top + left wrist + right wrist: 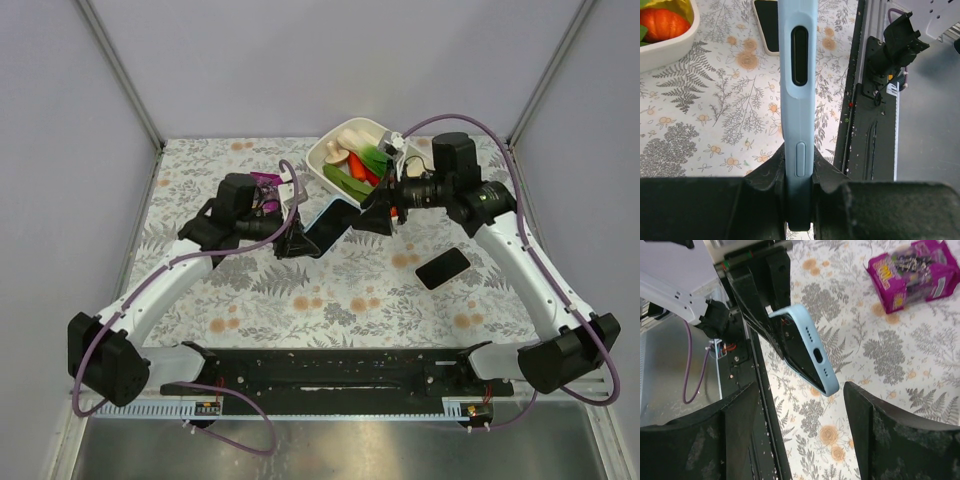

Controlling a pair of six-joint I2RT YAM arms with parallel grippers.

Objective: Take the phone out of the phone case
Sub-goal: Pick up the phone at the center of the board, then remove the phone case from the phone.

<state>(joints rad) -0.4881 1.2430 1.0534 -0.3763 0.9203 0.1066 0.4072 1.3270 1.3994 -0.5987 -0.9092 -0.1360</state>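
Observation:
The light-blue phone case (330, 225) hangs on edge above the middle of the table, with my left gripper (297, 240) shut on one end of it. In the left wrist view the case (800, 75) runs straight out from between the fingers of that gripper (800, 160), side button toward the camera. The right wrist view shows the case's free end (812, 360) with its port holes and the phone's black face (797, 352) inside the rim. My right gripper (800, 390) stands open around that end without touching it, and sits just right of the case (380, 215).
A white bowl (325, 160) of toy vegetables stands behind the grippers. A purple snack packet (265, 182) lies at the back left. A second black phone (442, 268) lies flat on the table to the right. The black base rail (320, 375) runs along the near edge.

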